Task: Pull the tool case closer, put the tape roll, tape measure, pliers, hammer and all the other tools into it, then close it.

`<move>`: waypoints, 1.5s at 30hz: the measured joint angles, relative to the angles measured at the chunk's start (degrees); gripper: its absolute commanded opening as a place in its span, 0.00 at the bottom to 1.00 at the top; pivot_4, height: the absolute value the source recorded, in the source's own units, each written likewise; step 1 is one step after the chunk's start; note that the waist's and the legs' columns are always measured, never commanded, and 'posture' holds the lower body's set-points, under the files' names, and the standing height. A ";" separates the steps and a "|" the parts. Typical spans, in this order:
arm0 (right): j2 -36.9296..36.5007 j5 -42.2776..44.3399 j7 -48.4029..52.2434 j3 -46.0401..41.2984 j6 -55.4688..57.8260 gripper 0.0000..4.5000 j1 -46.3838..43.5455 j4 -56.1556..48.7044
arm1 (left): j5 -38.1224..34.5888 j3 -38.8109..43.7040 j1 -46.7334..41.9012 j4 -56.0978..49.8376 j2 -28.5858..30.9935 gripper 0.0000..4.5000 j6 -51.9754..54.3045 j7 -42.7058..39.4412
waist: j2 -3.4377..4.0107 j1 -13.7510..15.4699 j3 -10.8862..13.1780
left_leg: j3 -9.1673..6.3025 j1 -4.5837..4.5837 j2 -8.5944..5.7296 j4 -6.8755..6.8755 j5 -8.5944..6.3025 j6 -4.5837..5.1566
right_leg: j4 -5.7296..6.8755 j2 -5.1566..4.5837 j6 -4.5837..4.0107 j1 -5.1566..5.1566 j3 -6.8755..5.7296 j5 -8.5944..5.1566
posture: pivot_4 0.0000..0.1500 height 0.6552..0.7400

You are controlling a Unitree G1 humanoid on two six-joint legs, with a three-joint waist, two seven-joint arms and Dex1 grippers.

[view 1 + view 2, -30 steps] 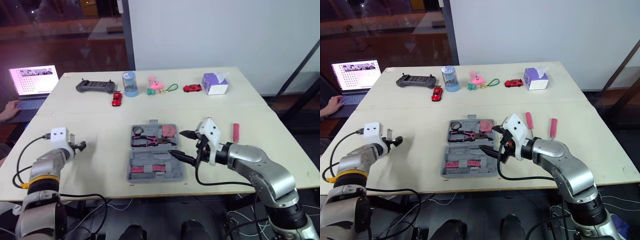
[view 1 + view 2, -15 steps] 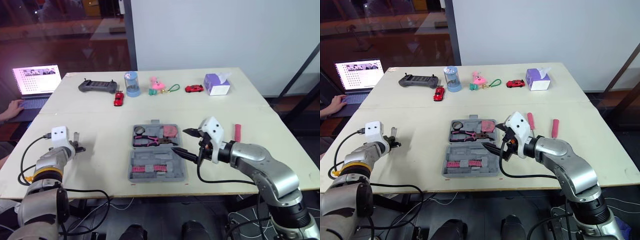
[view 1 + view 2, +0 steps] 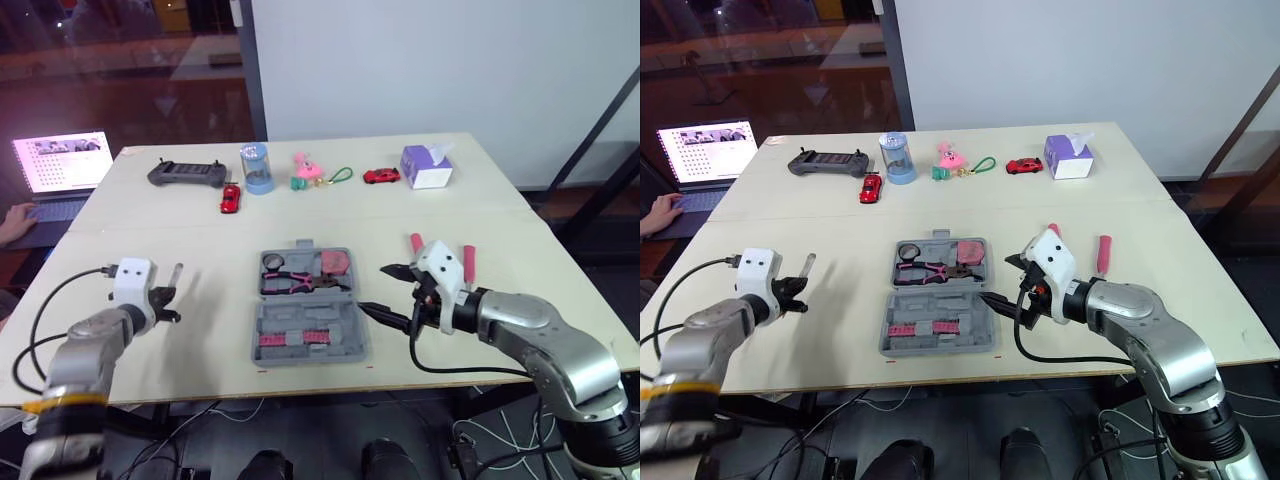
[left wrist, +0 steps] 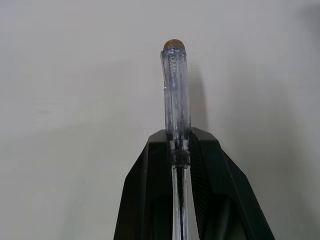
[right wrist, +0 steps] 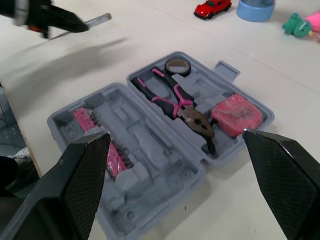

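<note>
The left hand (image 3: pixel 168 296) is clamping a clear-handled screwdriver (image 4: pixel 175 90) near the tabletop's left edge, likely for packing. The right hand (image 3: pixel 385 290) is hanging released beside the open tool case (image 3: pixel 345 342), which is sitting near the front edge.

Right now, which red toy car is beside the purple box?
The right-hand red car, left of the purple box; the other car sits by the blue container.

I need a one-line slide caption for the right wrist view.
Open right gripper facing the open tool case, which holds a tape roll, pliers and tape measure.
</note>
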 measured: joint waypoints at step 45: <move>-2.61 1.12 0.93 0.34 0.40 1.00 0.33 -0.07 | -11.97 2.63 6.57 -14.98 21.99 0.99 17.32 -13.99 | 0.02 0.88 0.26 | 0.02 0.03 0.03 -0.02 -0.22 0.39 | -0.08 0.07 -0.06 0.06 -0.06 0.01 | 1.00 1.00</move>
